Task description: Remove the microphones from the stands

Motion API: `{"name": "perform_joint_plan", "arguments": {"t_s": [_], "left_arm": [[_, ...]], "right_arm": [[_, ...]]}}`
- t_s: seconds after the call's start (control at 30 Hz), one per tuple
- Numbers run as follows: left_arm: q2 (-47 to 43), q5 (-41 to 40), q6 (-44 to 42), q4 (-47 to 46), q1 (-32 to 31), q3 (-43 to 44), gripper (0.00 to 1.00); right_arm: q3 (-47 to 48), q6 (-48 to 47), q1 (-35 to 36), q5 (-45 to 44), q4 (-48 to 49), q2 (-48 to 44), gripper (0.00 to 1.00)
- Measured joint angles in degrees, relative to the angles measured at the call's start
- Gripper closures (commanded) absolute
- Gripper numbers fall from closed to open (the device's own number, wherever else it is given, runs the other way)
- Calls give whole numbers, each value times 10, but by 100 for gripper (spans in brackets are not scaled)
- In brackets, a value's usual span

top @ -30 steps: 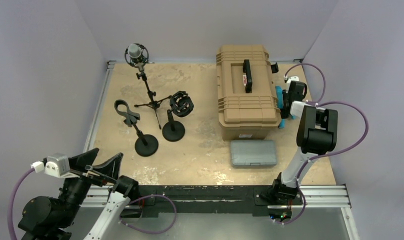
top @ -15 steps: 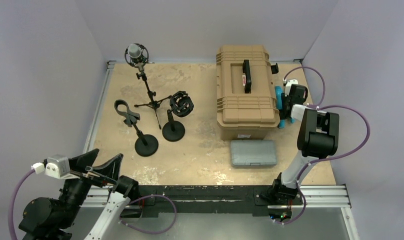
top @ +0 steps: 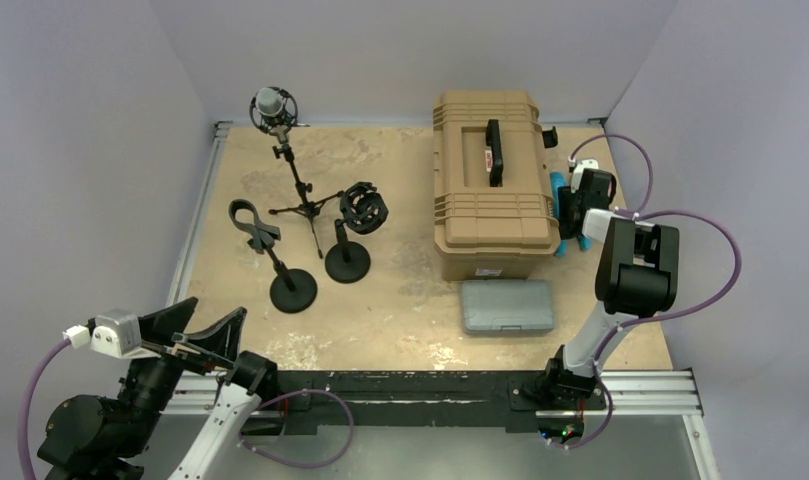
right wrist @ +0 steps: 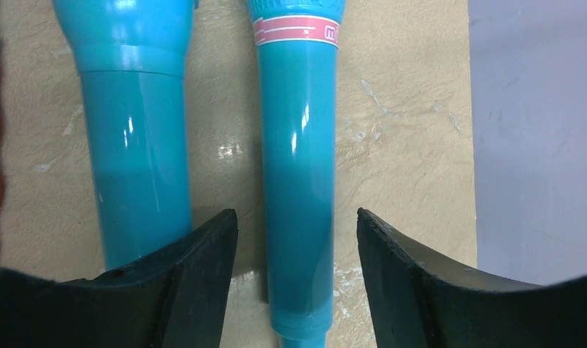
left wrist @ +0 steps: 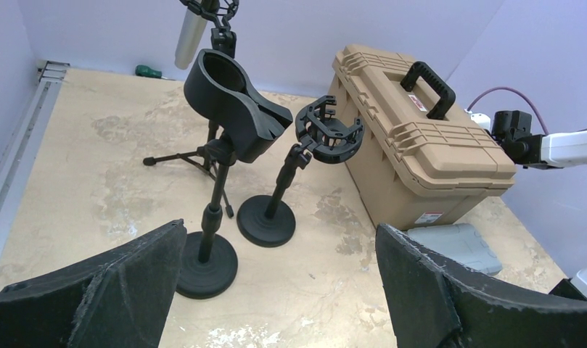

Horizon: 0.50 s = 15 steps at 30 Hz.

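Note:
A silver microphone sits in a black shock mount on a tripod stand at the far left; it also shows in the left wrist view. My left gripper is open and empty at the near left, well short of the stands. My right gripper is open, right of the toolbox. Its jaws stand on either side of the handle of a teal microphone lying on the table, without touching it. A second teal microphone lies beside it.
A tan toolbox stands at centre right with a grey case in front of it. A round-base stand with an empty clip and one with an empty shock mount stand near the tripod. A green-handled tool lies by the back wall.
The right arm has shifted slightly, its wrist settling over the teal microphones. The left arm and the stands have not moved.

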<state>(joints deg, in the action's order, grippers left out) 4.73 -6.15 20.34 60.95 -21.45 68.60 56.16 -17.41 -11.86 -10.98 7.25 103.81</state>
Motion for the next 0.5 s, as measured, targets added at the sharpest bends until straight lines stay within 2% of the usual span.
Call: {"name": "perform_joint_plan", "arguments": {"t_s": [0.27,0.5], "left_arm": [[0,0,0,0,0,-4,0],[0,5,0,0,0,-5,0]], "right_arm": [[1,26,6,-49,-17,-20,40],[1,76,10,-96,-25,-109,38]]}}
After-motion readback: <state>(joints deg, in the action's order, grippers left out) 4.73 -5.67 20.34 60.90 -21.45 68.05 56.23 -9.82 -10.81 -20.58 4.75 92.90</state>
